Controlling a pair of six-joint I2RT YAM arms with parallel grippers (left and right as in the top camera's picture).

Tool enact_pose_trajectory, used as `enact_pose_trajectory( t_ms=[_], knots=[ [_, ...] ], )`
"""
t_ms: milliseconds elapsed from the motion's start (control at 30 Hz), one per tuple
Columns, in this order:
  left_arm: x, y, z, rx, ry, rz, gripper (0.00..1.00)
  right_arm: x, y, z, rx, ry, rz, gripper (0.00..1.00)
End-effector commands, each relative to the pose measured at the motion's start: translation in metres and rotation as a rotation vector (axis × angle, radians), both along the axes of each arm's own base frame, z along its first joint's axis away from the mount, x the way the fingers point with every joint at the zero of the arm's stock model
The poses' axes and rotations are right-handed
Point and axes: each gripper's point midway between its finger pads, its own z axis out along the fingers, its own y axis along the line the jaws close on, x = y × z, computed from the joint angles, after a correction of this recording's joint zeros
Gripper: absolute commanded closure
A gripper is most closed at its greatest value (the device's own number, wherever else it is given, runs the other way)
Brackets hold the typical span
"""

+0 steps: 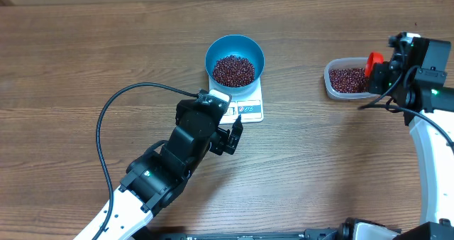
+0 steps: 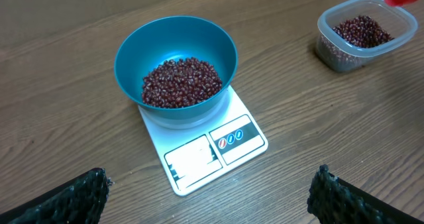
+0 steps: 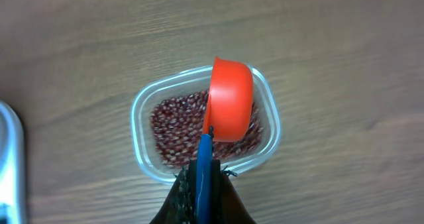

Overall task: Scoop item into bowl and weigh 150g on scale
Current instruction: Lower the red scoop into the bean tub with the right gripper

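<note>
Left arm (image 1: 159,172) extends diagonally from the lower-left of the overhead view toward centre, wrist pitched forward. Left gripper (image 2: 207,181) is fully spread and holds nothing. Its fingertips (image 2: 83,191) sit at the lower corners of the wrist view. Right arm (image 1: 425,137) rises along the right edge. Right gripper (image 3: 202,177) points downward, jaws clamped on the blue handle of a red scoop (image 3: 232,98).

- The scale's (image 2: 232,148) reading cannot be made out: its display (image 2: 192,159) is a washed-out pale patch in the left wrist view and too small to read overhead.
- The scale's 12 o'clock half is hidden under the bowl (image 2: 132,61).
- Of the left gripper (image 2: 209,177), only two dark fingertips (image 2: 76,197) show, cut off by the 6 o'clock edge.
- The scoop (image 3: 230,99) covers the 3 o'clock part of the tub (image 3: 140,108), and the beans (image 3: 173,126) there are blurred.
</note>
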Motion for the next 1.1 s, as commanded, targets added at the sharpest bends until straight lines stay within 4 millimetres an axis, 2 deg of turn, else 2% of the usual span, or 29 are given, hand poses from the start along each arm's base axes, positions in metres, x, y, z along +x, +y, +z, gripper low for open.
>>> enact_pose_trajectory(
  t_ms=[0,267,467,567,667,1067],
  knots=[
    [0.001,0.003,0.009,0.000,-0.029,0.000,0.00,0.007,0.002,0.001,0.180,-0.020,-0.206,0.96],
    [0.000,0.002,0.009,-0.002,-0.027,-0.003,0.01,0.013,0.005,-0.027,0.355,0.027,-0.392,0.96],
    [0.000,0.002,0.009,-0.002,-0.027,-0.003,0.01,0.019,0.014,-0.042,0.428,0.067,-0.396,0.96],
    [0.000,0.002,0.009,-0.002,-0.028,-0.003,0.00,0.019,0.017,-0.045,0.441,0.078,-0.388,0.87],
    [0.000,0.002,0.009,-0.002,-0.028,-0.003,0.01,0.018,0.017,-0.046,0.440,0.086,-0.390,0.85],
    [0.000,0.002,0.009,-0.002,-0.028,-0.003,0.00,0.001,0.015,-0.056,0.406,0.158,-0.410,0.50]
  ],
)
